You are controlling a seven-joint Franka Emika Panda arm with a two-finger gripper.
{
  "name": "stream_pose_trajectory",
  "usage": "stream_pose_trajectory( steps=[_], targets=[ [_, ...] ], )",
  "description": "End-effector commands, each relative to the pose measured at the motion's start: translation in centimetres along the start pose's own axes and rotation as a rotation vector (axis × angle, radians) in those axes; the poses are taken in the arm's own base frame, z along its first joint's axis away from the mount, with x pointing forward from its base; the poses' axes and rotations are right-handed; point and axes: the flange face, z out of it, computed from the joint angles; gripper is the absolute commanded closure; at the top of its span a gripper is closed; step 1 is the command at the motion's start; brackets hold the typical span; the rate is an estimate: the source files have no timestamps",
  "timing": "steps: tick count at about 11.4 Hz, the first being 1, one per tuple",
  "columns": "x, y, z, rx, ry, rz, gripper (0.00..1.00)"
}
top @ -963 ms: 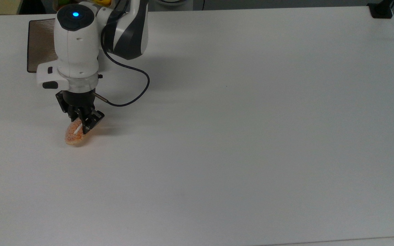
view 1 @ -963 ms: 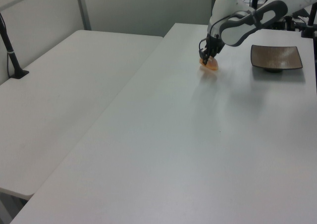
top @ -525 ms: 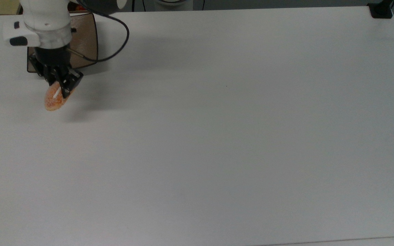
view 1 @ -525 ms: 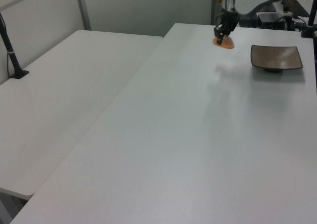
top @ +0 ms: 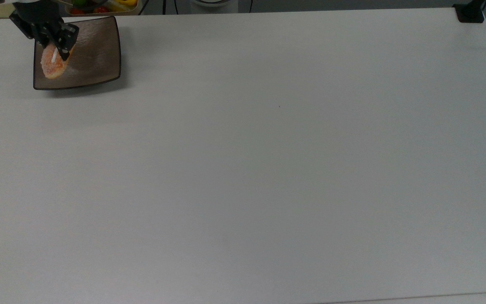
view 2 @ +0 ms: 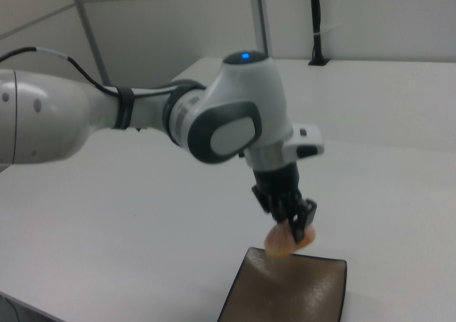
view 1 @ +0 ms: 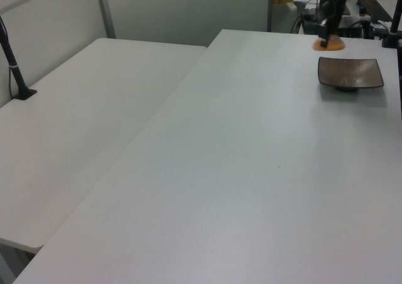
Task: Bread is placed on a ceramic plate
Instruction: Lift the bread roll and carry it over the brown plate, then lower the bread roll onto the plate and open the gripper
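Most of the worktop (top: 268, 169) is bare matte white from the near edge all the way up; the action is tucked into the far corner on the top view's left.

What's changed: a second ago the tool (top: 55, 44) had the bread (top: 52, 65) low over open worktop, well short of the plate (top: 95, 55). Half a second ago it was higher but still short of the plate's near edge. Now the bread hangs over the plate's side nearest the top view's left. So the carry looks basically done; my guess is what's left is lowering and letting go.

The tool is clamped on the bread's upper end, fingers pinching across the white stripe. In the right view the bread (view 2: 285, 242) looks to be just above the plate (view 2: 299, 293), not resting on it yet. The left view puts it (view 1: 333, 43) above the plate's (view 1: 350, 72) far rim, still airborne I'd say.

Textures: the bread is a small oval bun, orange-brown with a grainy sugary crust. The plate is a square glossy brown dish with a thin dark rim and slightly lifted corners, much bigger than the bun.

Behind the plate, past the far edge, sits a container of colourful fruit (top: 99, 6).
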Motion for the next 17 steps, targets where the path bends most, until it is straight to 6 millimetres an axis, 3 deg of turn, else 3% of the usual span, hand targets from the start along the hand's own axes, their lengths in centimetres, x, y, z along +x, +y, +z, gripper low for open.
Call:
stream_pose_trajectory(
  steps=[1, 2, 3, 4, 5, 10, 13, 17],
  targets=[
    [-3.2, 0.4, 4.0, 0.024, -0.093, -0.041, 0.64],
    [-3.3, 0.3, 5.0, 0.023, -0.113, -0.042, 0.60],
    [-3.2, 0.2, 5.3, 0.022, -0.118, -0.043, 0.41],
    [-3.2, 0.2, 5.4, 0.021, -0.119, -0.040, 0.15],
    [-3.2, 0.1, 5.4, 0.021, -0.119, -0.042, 0.06],
    [-2.8, -0.3, 4.4, 0.020, -0.100, -0.038, 0.00],
    [-1.9, -0.5, -0.6, 0.047, -0.098, -0.026, 0.00],
    [-0.8, -4.9, -10.5, 0.175, 0.030, 0.084, 0.00]
  ],
)
